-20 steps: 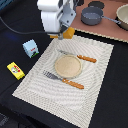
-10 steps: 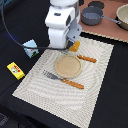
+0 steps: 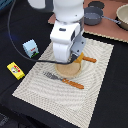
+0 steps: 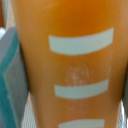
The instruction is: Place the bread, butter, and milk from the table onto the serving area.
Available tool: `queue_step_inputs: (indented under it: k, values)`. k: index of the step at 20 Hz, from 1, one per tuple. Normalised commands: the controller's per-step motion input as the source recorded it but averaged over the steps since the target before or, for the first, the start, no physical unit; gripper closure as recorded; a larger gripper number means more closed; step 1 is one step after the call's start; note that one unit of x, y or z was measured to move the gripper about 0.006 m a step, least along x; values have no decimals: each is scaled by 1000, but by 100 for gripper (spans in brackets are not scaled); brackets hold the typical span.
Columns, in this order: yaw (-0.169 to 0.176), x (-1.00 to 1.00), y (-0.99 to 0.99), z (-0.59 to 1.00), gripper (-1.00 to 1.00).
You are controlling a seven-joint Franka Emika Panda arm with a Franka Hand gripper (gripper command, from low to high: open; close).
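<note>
The bread (image 4: 64,64), an orange loaf with pale score lines, fills the wrist view and sits right under the wrist. In the exterior view my gripper (image 3: 69,56) hangs low over the round tan plate (image 3: 71,70) on the serving area (image 3: 95,85), a beige striped placemat. The arm's white body hides the fingers, but the loaf's orange end shows there. The milk (image 3: 31,48), a white and blue carton, stands on the dark table off the mat to the exterior view's left. The butter (image 3: 15,70), a yellow box, lies further left and nearer.
A wooden-handled utensil (image 3: 64,80) lies on the mat in front of the plate, and another handle (image 3: 89,59) shows beside it. A pinkish-brown board (image 3: 107,27) at the back bears a dark pot (image 3: 93,16) and a bowl (image 3: 123,15).
The arm has moved from the back edge of the mat forward and down over the plate, carrying the bread. Milk and butter have not moved.
</note>
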Motion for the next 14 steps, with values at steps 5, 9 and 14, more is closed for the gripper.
queue_step_inputs:
  k: [5,9,14]
  values:
    - [0,324,9,0,100]
    - [0,164,0,-10,100]
    - [0,172,-45,-1,-100]
